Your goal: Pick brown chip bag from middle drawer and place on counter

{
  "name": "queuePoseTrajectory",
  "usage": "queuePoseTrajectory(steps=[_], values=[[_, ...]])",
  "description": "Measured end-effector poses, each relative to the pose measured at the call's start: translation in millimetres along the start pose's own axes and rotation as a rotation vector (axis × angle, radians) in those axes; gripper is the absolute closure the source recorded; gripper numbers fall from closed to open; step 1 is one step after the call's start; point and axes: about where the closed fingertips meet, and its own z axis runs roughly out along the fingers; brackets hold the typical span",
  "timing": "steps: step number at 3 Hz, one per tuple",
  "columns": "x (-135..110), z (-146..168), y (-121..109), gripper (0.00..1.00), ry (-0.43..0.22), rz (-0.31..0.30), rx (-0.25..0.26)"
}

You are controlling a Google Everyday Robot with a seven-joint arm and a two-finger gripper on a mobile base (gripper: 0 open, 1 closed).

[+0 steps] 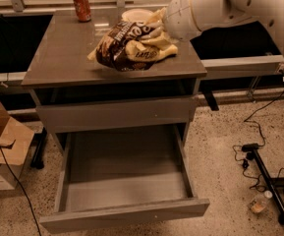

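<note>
The grey cabinet stands in the middle, and its shiny top is the counter (58,58). Down low, the middle drawer (127,176) is pulled all the way out, and I can see nothing inside it, so the bag is out already. The grey drawer front (114,113) above it is closed. The big white robot arm (240,4) reaches in from the right, over the counter. A cardboard box (4,151) sits on the floor to the left. The brown chip bag (127,45) is over the right half of the counter, tipped, very low or just touching the top. The gripper (157,32) is at the bag's right end, closed on it and holding it there, I think so it can be set down. A red can (82,6) stands at the back of the counter, well apart from the bag.
</note>
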Motion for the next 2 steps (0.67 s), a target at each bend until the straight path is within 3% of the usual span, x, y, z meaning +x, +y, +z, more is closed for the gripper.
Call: queuePoseTrajectory(steps=[2], values=[[26.0,46.2,-25.8,1.00,0.003,0.039,-0.019]])
